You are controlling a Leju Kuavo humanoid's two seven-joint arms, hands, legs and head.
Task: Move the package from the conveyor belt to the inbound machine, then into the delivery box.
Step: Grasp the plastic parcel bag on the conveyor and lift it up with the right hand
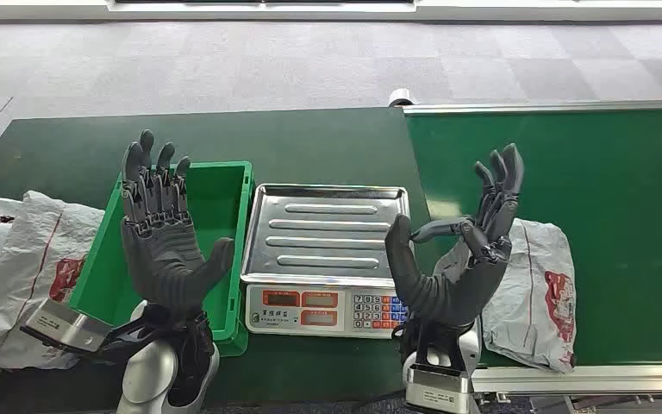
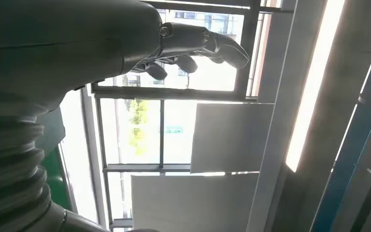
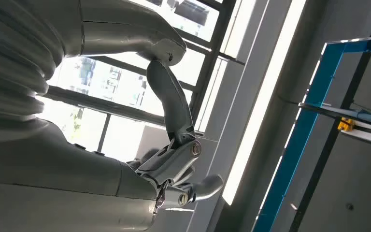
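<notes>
While both arms rise, left hand upright, fingers spread, and right hand upright, index finger bent toward the thumb, both empty

A dark green desk [image 1: 310, 138] carries a green bin [image 1: 224, 198], a steel-topped scale [image 1: 327, 250] beside it, and the conveyor belt [image 1: 603, 172], where a grey package [image 1: 534, 293] lies.

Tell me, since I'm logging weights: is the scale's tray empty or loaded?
Empty. The scale's steel tray shows bare ribbed metal; the package lies on the conveyor belt.
</notes>
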